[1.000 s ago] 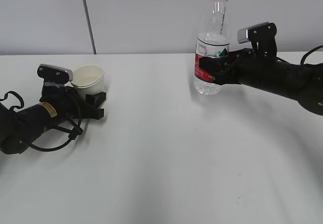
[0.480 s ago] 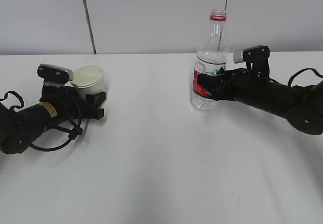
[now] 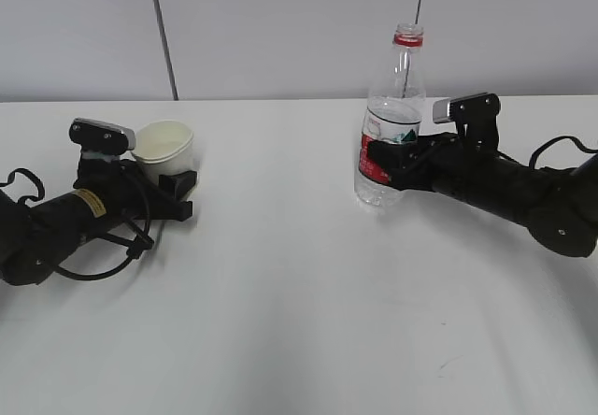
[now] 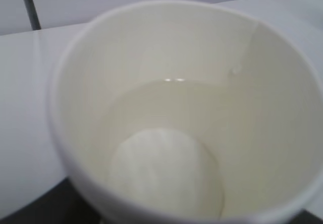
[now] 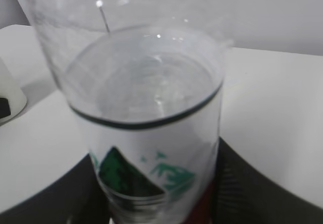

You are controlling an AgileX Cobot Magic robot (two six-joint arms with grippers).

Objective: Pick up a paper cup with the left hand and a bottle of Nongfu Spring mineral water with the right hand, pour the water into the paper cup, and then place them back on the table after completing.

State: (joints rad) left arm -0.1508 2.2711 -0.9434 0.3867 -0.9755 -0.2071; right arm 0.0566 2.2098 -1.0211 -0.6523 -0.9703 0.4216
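Note:
The white paper cup (image 3: 164, 146) stands upright at the left of the table (image 3: 299, 321), held between the fingers (image 3: 177, 187) of my left gripper (image 3: 168, 174), whose arm bears a yellow sticker. In the left wrist view the cup (image 4: 75, 108) fills the frame and holds clear water (image 4: 166, 113). The uncapped Nongfu Spring bottle (image 3: 391, 107) stands upright at the right centre. My right gripper (image 3: 377, 164) is shut on its red and white label. In the right wrist view the bottle (image 5: 151, 133) sits between black fingers (image 5: 252, 183), with water (image 5: 146, 82) up to the label's top.
A grey wall with a dark vertical seam (image 3: 162, 32) rises behind the table's far edge. A looped black cable (image 3: 103, 261) lies by the left arm. The right arm (image 3: 523, 191) stretches low over the table from the right edge.
The right arm has come down with the bottle, which has dropped from a raised position to table level. The left arm and cup have not moved.

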